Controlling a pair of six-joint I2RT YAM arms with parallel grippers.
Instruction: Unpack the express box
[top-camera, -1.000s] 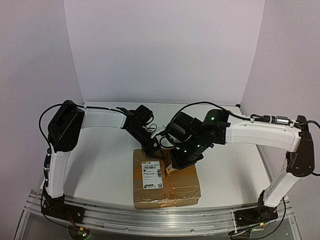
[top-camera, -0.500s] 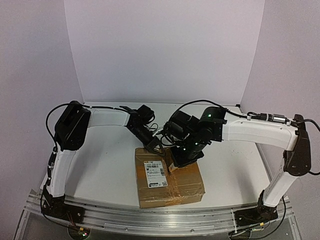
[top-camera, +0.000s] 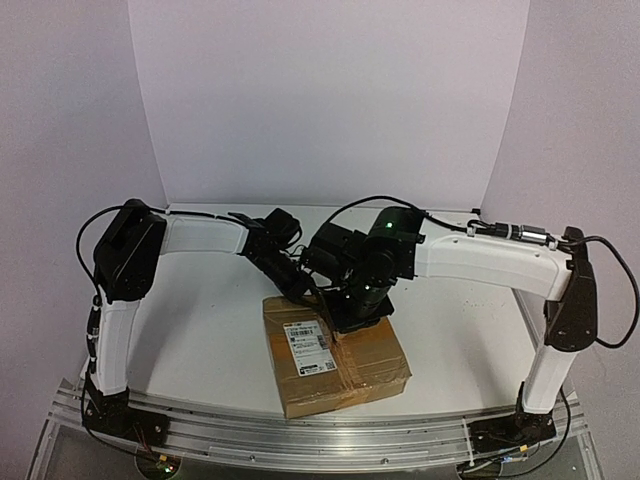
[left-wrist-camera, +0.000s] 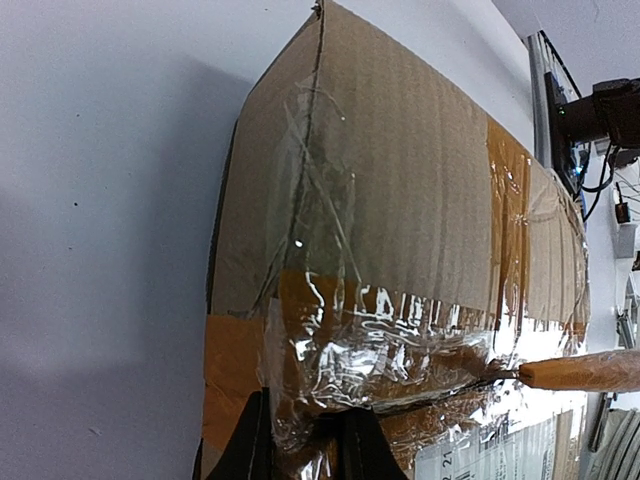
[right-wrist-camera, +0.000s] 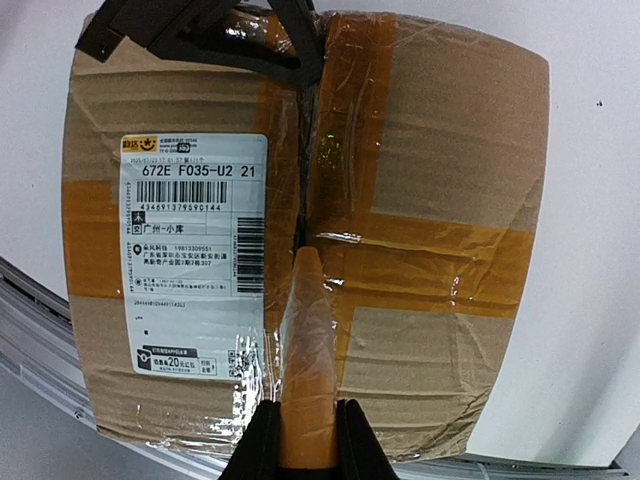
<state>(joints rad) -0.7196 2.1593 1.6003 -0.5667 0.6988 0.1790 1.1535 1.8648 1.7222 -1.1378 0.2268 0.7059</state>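
Observation:
The express box (top-camera: 350, 365) lies flat near the table's front edge, brown cardboard with tan and clear tape and a white barcode label (right-wrist-camera: 190, 250). My left gripper (top-camera: 305, 293) is at the box's far edge. In the left wrist view its fingers (left-wrist-camera: 305, 450) are shut on the taped edge of the box (left-wrist-camera: 400, 200), with crinkled clear tape between them. My right gripper (right-wrist-camera: 305, 450) is shut on an orange tapered tool (right-wrist-camera: 305, 360). The tool's tip rests in the centre seam of the box (right-wrist-camera: 450, 150). The same tool (left-wrist-camera: 580, 372) shows at the right in the left wrist view.
The white table (top-camera: 200, 330) extends on both sides of the box. An aluminium rail (top-camera: 320, 440) runs along the near edge, just below the box. White walls close off the back and sides.
The left gripper has shut on the box's far edge. The box has turned slightly, its near right corner swinging away from the rail. The right arm has shifted left with the tool.

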